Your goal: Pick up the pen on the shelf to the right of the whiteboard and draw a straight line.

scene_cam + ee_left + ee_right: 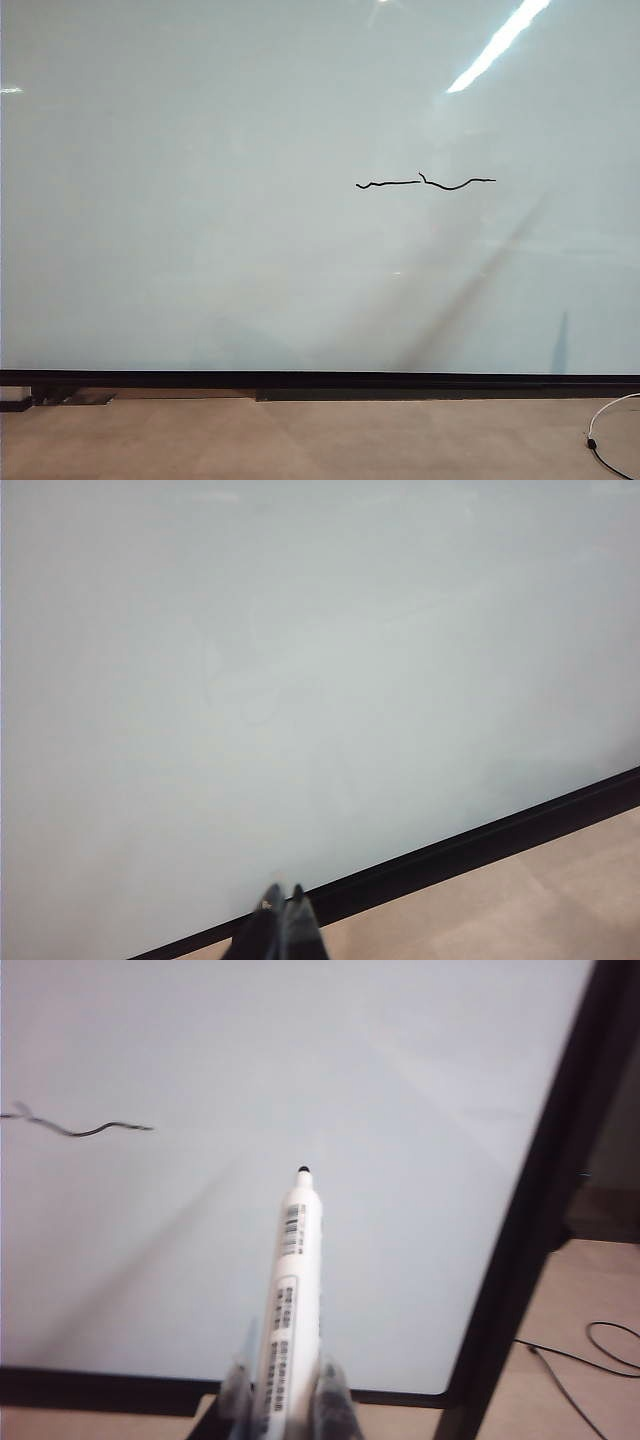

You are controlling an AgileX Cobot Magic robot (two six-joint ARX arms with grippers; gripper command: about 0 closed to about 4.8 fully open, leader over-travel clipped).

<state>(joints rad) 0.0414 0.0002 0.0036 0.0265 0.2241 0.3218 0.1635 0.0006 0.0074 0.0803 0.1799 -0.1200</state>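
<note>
Fig.: Pen held clear of the whiteboard, line drawn.

The right gripper (285,1400) is clamped on the pen (293,1290) by the rear of its barrel, so the dark tip points at the whiteboard (200,200) w/o touching it. The straight line (425,183), wavy w/ a kink near mid, sits right of centre, so the drawing looks done. The left gripper (280,920) has its tips together, holding nothing, low near the board's black bottom strip, prob. kept out of the way.
</note>
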